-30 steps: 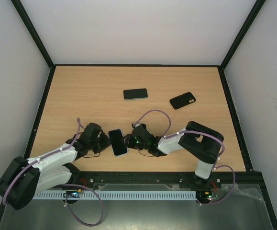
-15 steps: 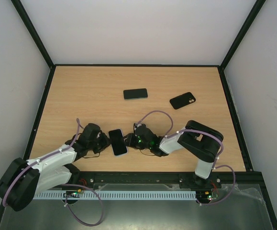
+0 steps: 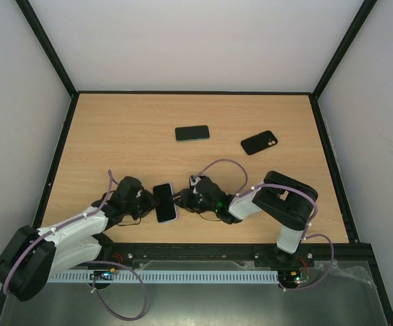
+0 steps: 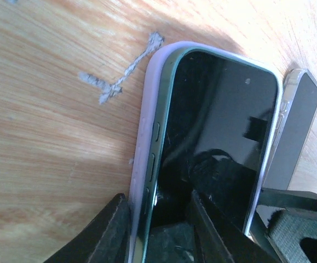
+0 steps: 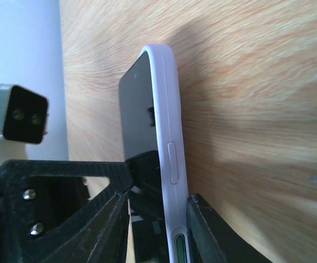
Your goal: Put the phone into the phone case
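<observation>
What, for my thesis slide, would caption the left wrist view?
Dark phone in a lilac case on a wooden table, the left gripper straddling its near edge.

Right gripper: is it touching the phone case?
Touching. The right wrist view shows the phone case loosely between the right gripper's open fingers, one finger flush against its rim.

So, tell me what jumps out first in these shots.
Near the front edge of the table, the left gripper and right gripper flank a phone in a lilac case. Farther back lie a dark phone at centre and a black phone-shaped item to its right.
</observation>
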{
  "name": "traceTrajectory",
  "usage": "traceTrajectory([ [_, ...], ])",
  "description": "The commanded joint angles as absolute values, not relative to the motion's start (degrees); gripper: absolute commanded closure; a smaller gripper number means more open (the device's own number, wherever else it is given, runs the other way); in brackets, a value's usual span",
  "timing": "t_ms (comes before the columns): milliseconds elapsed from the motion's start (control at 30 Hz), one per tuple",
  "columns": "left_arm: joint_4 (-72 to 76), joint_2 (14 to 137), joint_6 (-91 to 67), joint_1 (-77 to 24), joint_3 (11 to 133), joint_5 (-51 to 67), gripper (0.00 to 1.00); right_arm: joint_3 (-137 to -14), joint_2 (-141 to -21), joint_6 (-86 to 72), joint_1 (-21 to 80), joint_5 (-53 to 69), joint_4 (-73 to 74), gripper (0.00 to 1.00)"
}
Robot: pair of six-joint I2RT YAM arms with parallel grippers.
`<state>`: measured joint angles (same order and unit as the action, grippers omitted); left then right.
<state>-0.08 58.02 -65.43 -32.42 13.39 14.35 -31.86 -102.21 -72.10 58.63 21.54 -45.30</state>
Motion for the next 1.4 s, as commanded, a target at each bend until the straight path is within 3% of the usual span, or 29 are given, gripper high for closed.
traceTrajectory([
  [0, -2.24, 56.53, -65.05, -32.87, 12.40, 18.82, 0.63, -31.43, -101.61, -75.78, 59.95, 28.52, -58.51, 0.69],
  [200, -0.46, 52.24, -65.65, -32.78, 10.73, 19.59, 0.52, -31.32, -102.84, -76.90, 59.89, 28.72, -60.09, 0.69],
  [433, -0.97, 52.35, -65.66, -32.44, 10.28, 20.20, 0.50, -31.88, -106.04, -77.03, 59.99, 28.98, -59.02, 0.67],
  [833, 0.00, 50.79, -67.23, -32.36, 9.14, 20.70, 0.50, -31.24, -107.14, -75.49, 59.93, 29.01, -59.58, 0.85],
  [967, 0.05, 47.47, -66.82, -31.55, 9.58, 23.27, 0.48, -29.85, -104.86, -74.65, 59.49, 29.12, -60.86, 0.87],
  [1167, -5.62, 38.79, -63.91, -28.04, 13.77, 26.84, 0.30, -26.42, -97.79, -73.63, 58.92, 30.57, -63.79, 0.89],
  [1367, -11.39, 34.23, -61.44, -26.11, 20.17, 27.85, 0.20, -24.34, -90.44, -72.59, 58.96, 33.47, -64.79, 0.89],
])
